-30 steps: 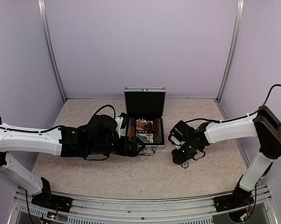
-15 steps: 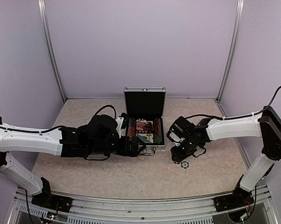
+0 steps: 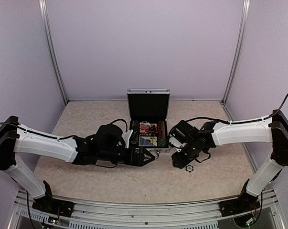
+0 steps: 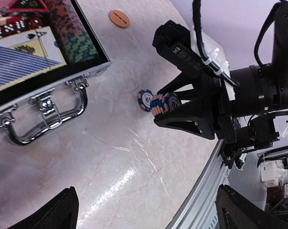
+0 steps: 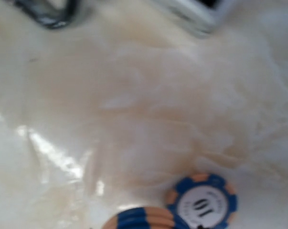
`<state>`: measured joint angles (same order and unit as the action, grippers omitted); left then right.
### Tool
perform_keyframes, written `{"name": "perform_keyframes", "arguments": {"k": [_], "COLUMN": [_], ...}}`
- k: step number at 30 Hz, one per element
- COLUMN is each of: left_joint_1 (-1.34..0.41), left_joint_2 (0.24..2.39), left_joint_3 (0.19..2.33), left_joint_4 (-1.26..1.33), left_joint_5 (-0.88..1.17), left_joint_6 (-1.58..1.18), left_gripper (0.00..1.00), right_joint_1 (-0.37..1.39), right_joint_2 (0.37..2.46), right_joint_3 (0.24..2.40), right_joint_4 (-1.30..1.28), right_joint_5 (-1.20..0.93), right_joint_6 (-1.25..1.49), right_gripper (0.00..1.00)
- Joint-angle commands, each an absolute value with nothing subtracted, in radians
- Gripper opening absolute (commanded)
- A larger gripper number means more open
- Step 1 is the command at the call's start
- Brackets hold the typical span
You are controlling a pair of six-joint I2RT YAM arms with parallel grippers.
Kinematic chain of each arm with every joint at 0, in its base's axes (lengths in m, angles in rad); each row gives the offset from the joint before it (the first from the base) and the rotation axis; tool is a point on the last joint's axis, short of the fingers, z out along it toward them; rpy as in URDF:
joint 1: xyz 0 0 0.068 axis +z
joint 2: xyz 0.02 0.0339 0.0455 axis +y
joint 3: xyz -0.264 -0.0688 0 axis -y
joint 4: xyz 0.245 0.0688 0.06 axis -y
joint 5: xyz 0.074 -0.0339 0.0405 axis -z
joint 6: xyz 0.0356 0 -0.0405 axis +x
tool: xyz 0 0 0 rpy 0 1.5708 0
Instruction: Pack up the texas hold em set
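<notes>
Right gripper pinches a stack of blue-orange poker chips on edge; one loose chip lies just beside; open case sits near, leftward; left gripper spread wide, empty.

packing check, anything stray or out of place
Yes: one blue chip lies loose on the table beside the stack of chips in the right gripper, and an orange disc sits outside the case.
</notes>
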<state>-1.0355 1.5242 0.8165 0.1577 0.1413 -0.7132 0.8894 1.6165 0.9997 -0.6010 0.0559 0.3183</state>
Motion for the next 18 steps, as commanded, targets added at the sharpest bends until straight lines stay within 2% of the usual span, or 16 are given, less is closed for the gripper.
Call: {"name": "perform_keyframes", "arguments": {"k": [1,11,18], "left_joint_1": [-1.02,-0.992,-0.972], "left_joint_2": [1.62,1.793,1.826], "left_joint_3": [0.798,0.755,0.744], "left_joint_4": [0.353,0.652,0.714], "left_joint_5": [0.34,0.501,0.522], "left_joint_6": [-0.738,-0.859,-0.873], "left_gripper": [0.99,0.99,0.99], "right_joint_1": [0.935,1.008,1.043], "right_joint_2": [1.579,1.58,1.583], "right_joint_3": [1.038,1.074,1.09], "right_joint_4": [-0.608,-0.611,-0.623], "right_joint_5": [0.039,0.038,0.012], "right_joint_6": [0.297,0.298,0.277], "right_gripper": [0.0,0.0,0.0]}}
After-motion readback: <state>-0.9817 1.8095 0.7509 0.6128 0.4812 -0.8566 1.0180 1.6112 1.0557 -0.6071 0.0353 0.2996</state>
